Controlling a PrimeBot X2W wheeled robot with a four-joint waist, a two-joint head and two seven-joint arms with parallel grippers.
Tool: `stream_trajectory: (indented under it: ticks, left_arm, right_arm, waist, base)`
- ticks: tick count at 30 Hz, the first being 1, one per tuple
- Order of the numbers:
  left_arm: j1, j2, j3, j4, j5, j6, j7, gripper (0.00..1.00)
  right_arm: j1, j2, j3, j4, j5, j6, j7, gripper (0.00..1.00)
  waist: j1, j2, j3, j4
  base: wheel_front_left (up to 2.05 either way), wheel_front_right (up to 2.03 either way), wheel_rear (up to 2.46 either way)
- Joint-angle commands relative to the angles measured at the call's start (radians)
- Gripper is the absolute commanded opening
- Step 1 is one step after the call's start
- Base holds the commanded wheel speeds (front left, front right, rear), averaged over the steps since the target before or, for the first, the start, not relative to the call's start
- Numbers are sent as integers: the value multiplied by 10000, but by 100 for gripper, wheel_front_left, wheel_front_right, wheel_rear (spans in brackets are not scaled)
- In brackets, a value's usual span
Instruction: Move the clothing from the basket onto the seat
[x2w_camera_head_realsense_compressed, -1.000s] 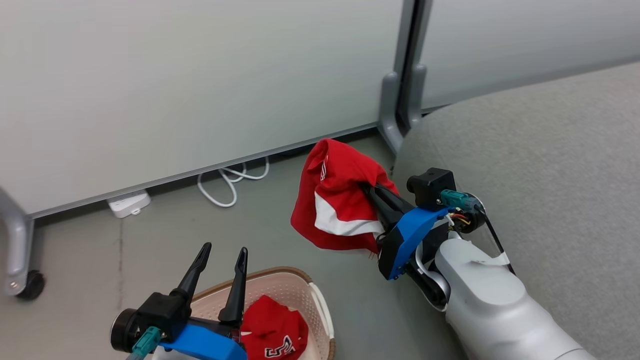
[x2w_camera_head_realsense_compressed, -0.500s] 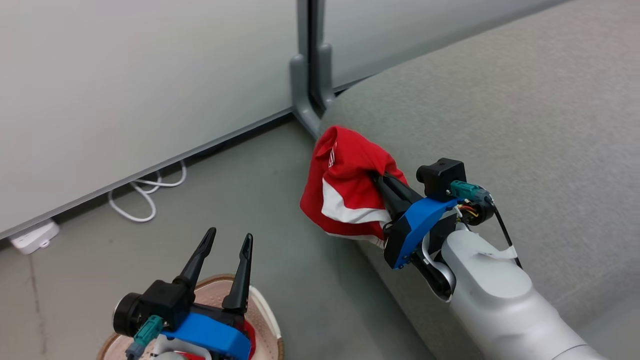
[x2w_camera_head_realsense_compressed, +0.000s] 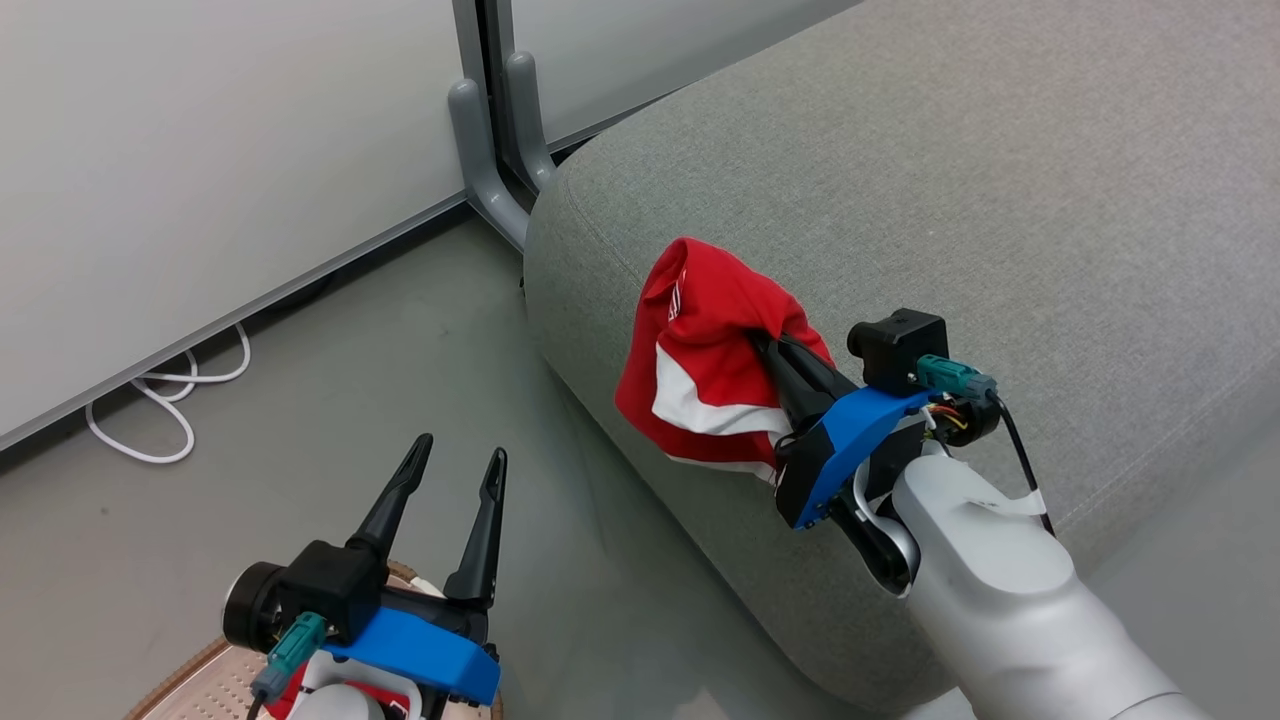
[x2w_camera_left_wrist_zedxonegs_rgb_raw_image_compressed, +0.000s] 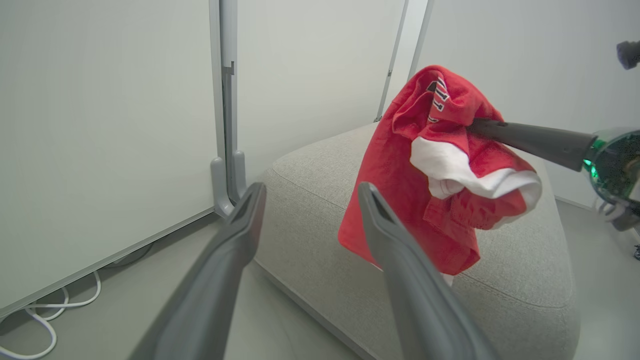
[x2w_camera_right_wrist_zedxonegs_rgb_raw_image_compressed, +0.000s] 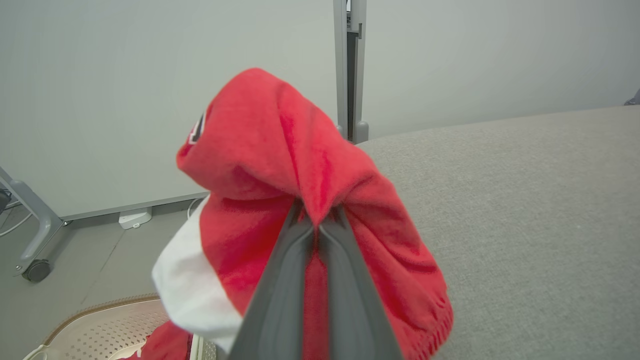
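Just off centre toward three o'clock in the head view, clamped between the pressed-together fingers of the right gripper (x2w_camera_head_realsense_compressed: 765, 345): the red garment with white hem band (x2w_camera_head_realsense_compressed: 700, 380), bunched and hanging over the rounded edge of the grey seat (x2w_camera_head_realsense_compressed: 950, 170). Impossible to tell whether cloth and upholstery touch. At seven o'clock, left gripper (x2w_camera_head_realsense_compressed: 460, 452), fingers spread wide and empty, above the cream basket (x2w_camera_head_realsense_compressed: 215, 680). Inside that basket, at seven o'clock in the right wrist view, a second red garment (x2w_camera_right_wrist_zedxonegs_rgb_raw_image_compressed: 165, 342). At eleven o'clock, grey partition post (x2w_camera_head_realsense_compressed: 478, 175) just beside the seat's corner.
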Motion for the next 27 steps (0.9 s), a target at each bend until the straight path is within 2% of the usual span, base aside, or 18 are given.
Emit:
stream_trajectory:
  ticks: [1,8,13,20,26,27]
  left_arm:
    - [-135,49,-17,42,-8,-23,-31,100]
    - [-144,97,57,30,-72,-22,-31,100]
    - [-239,32,75,-57,-41,-22,-31,100]
    - [-635,275,-98,-365,82,-22,-31,100]
    - [-1463,763,-440,-749,285,-22,-29,100]
    - [-1463,763,-440,-749,285,-22,-29,100]
  right_arm:
    - [144,-2,-81,-35,-55,3,-56,0]
    - [196,0,-234,-122,-97,4,-56,0]
    - [-84,-2,-584,1,-240,3,-56,0]
    - [-1257,0,-2636,318,-745,3,-54,0]
    - [-2635,-769,-5027,222,-1430,3,-53,0]
    - [-2635,-769,-5027,222,-1430,3,-53,0]
  waist:
    - [-1,0,13,-5]
    - [-1,0,49,28]
    - [-1,0,278,331]
    - [-1,0,1252,944]
    - [-1,0,2684,1667]
    - [-1,0,2684,1667]
  base:
    - [0,0,0]
    - [0,0,0]
    - [0,0,0]
    - [0,0,0]
    - [0,0,0]
    - [0,0,0]
